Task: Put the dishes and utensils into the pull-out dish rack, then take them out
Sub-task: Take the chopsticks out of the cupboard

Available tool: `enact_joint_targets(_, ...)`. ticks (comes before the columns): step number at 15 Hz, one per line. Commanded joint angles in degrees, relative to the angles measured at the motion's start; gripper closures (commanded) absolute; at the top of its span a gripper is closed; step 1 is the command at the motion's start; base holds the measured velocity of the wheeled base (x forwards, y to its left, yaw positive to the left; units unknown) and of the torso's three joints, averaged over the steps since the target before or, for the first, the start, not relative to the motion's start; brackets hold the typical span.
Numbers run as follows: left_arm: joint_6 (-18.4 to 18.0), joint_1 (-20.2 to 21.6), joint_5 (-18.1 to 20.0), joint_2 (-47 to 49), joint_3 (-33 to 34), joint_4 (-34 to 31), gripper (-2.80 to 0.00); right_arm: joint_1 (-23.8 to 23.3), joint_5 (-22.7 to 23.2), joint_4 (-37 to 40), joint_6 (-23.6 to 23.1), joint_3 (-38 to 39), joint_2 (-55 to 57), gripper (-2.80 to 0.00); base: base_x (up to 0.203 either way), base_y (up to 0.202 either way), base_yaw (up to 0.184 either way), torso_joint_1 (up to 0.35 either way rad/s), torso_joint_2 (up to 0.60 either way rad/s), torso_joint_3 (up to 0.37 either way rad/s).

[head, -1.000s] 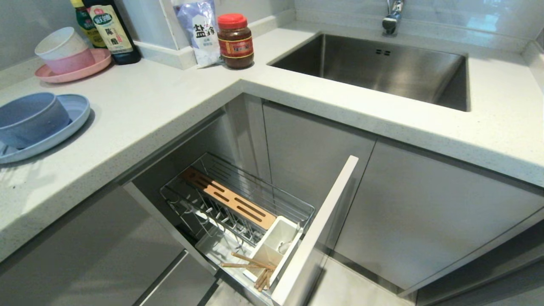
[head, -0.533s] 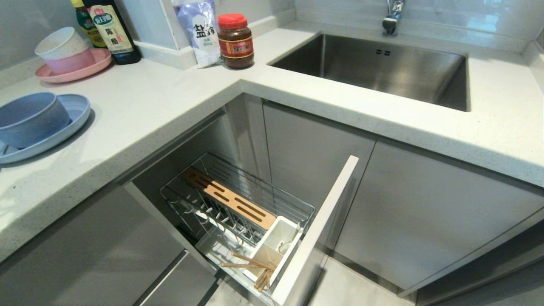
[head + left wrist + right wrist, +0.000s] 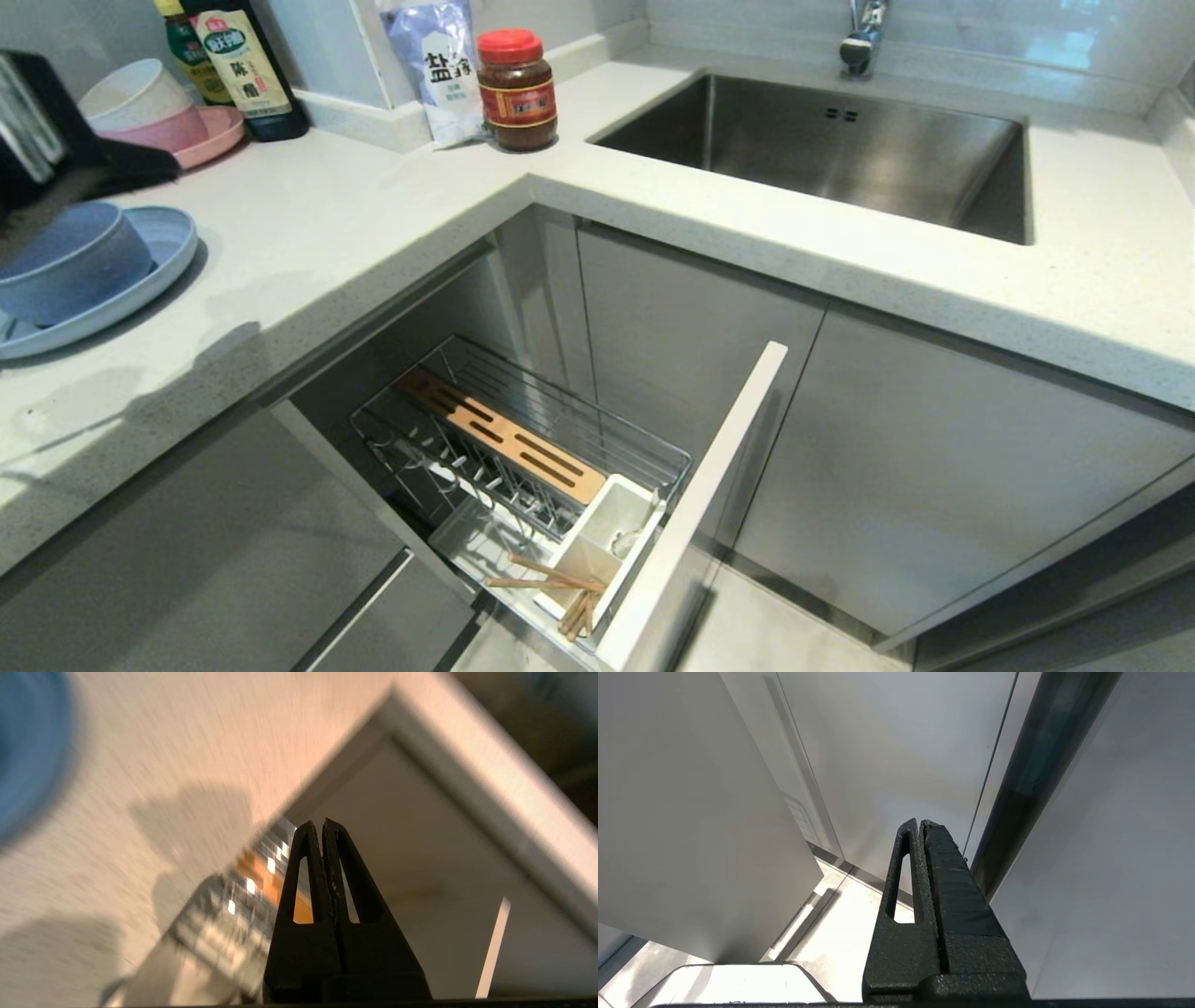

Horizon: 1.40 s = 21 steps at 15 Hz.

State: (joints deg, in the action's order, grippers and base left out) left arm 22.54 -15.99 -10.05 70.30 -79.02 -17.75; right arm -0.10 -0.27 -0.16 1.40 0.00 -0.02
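Left gripper point(image 3: 322, 826) seen clenched empty, above pale blue bowl point(image 3: 65, 266); chopsticks point(image 3: 560, 588) far below, by caddy point(image 3: 607, 532).

A home kitchen: a pale speckled L-shaped worktop point(image 3: 373, 215) carries a steel sink point(image 3: 840, 149) with a tap point(image 3: 861, 37); left of the sink stand a sauce jar point(image 3: 516, 91) and bottles point(image 3: 238, 65), with grey cabinets point(image 3: 934, 485) beneath.

One pale blue bowl point(image 3: 65, 261), one pale blue plate point(image 3: 163, 245), one pink plate point(image 3: 219, 135), two stacked bowls point(image 3: 140, 107), two bottles point(image 3: 238, 65), one jar point(image 3: 516, 91), one salt bag point(image 3: 437, 65), several chopsticks, one dish rack point(image 3: 523, 448).
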Motion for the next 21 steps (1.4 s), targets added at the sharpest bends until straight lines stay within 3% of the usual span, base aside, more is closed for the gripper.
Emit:
enact_joint_targets(1,-0.34,-4.6,-0.18,5.36,0.28,-5.76,0.0,0.01,0.0,-0.02,0.0,0.09,-0.23,0.0,0.0,0.0,0.0,0.0,0.0,0.0)
enact_joint_targets(3,-1.4,-8.33,-0.22,6.82,0.27,-10.32,0.0,0.01,0.0,-0.02,0.0,0.09,-0.24,0.0,0.0,0.0,0.0,0.0,0.0,0.0)
enact_joint_targets(6,-2.95,-9.55,0.69,10.02,-0.37,-18.59,0.0,0.01,0.0,-0.02,0.0,0.09,-0.23,0.0,0.0,0.0,0.0,0.0,0.0,0.0)
enact_joint_targets(12,-6.13,-9.72,14.22,18.45,-7.23,-38.69,0.0,0.01,0.0,-0.02,0.0,0.09,-0.24,0.0,0.0,0.0,0.0,0.0,0.0,0.0)
enact_joint_targets(15,-8.56,-11.34,18.58,22.94,-7.63,-43.12,0.0,0.01,0.0,-0.02,0.0,0.09,-0.24,0.0,0.0,0.0,0.0,0.0,0.0,0.0)
enact_joint_targets(16,-8.87,-11.63,19.04,24.59,-7.65,-44.05,-2.8,0.01,0.0,-0.02,0.0,0.09,-0.24,0.0,0.0,0.0,0.0,0.0,0.0,0.0)
enact_joint_targets(21,-8.67,-11.83,19.6,33.51,-10.09,-47.9,-2.8,0.01,0.0,-0.02,0.0,0.09,-0.24,0.0,0.0,0.0,0.0,0.0,0.0,0.0)
